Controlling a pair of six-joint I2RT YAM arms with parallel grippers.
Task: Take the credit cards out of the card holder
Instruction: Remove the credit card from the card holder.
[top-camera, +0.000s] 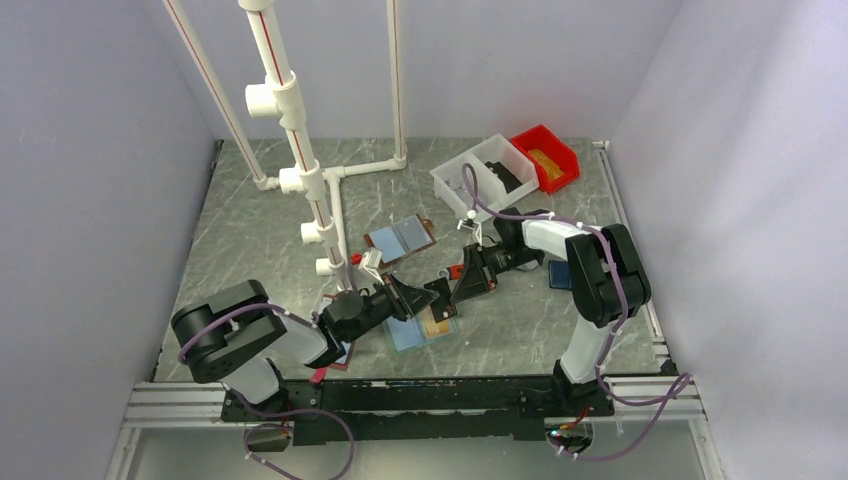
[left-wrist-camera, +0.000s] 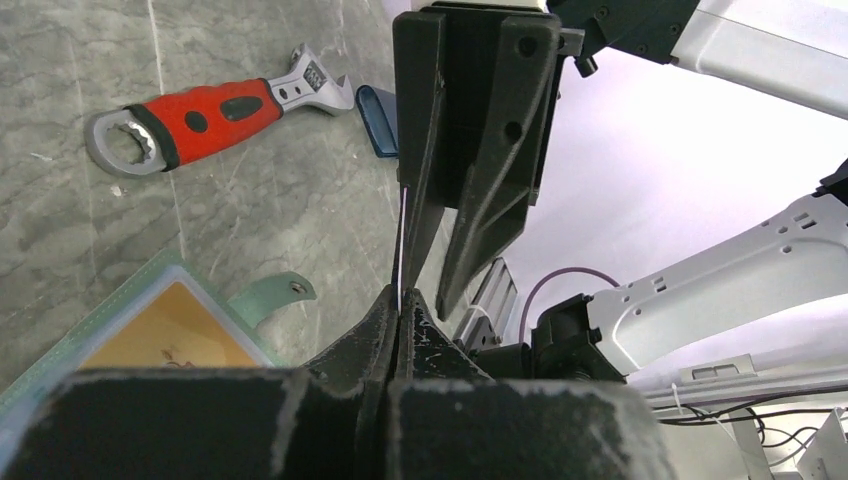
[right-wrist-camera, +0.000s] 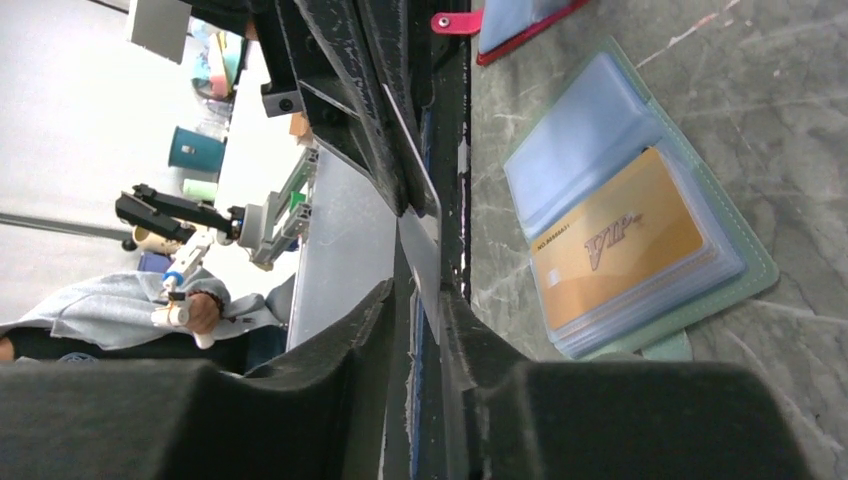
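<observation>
Mint-green edging marked the card holder (top-camera: 405, 337), which lay open on the table close to the middle of its near edge, a gold card (top-camera: 437, 324) showing in its right panel. Just above it the left gripper (top-camera: 428, 296) and right gripper (top-camera: 457, 284) met tip to tip. What passed between them showed as a dark card from overhead.

From the left wrist, the left pincer was pressed together on one edge of a thin credit card (left-wrist-camera: 400, 240), seen edge-on. The right gripper's fingers (left-wrist-camera: 480, 200) stood slightly apart round its far part.

From the right wrist, the same credit card ran between both sets of fingers, the right ones loose about it. Beyond them the gold card, marked VIP, sat in its sleeve. On this showing one card was out and changing hands, and at least the gold one was left to draw.
</observation>
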